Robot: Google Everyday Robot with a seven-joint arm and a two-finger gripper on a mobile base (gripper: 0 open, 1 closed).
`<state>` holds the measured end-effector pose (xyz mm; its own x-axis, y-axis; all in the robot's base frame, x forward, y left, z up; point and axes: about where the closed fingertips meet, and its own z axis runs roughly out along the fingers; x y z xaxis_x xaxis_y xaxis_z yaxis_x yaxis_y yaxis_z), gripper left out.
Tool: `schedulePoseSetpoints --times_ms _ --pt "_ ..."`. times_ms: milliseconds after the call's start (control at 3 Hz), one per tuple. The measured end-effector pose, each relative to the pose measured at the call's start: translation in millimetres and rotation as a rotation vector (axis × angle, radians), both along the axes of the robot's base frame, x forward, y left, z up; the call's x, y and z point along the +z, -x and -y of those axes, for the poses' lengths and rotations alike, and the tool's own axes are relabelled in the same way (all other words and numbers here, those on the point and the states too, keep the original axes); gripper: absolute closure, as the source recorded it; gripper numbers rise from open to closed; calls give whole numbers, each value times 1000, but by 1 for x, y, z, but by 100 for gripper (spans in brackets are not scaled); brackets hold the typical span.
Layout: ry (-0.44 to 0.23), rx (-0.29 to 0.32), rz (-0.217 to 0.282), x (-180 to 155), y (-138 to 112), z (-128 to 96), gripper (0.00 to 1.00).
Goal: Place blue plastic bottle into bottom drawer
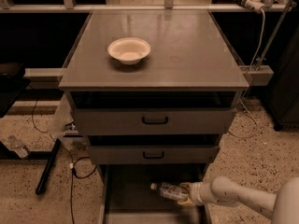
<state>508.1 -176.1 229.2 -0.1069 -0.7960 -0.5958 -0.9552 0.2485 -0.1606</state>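
The blue plastic bottle (167,190) lies nearly level, cap pointing left, held just over the floor of the open bottom drawer (126,195). My gripper (183,193) reaches in from the lower right and is shut on the bottle's base end. The arm's pale forearm runs off to the right edge. The drawer is pulled out below the cabinet, a dark flat tray with thin side walls.
A cream bowl (129,50) sits on the cabinet top (187,45). Two grey drawer fronts with black handles, upper (154,120) and lower (153,155), stand slightly out. A small clear bottle (17,146) and a black bar (47,166) lie on the speckled floor at left.
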Motion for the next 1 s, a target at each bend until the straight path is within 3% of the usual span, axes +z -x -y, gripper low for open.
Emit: schedulePoseSetpoints --times_ms 667,1000 --pt "-51 -50 24 -78 -30 -8 100" --pt "-43 -68 37 -80 -39 0 82"
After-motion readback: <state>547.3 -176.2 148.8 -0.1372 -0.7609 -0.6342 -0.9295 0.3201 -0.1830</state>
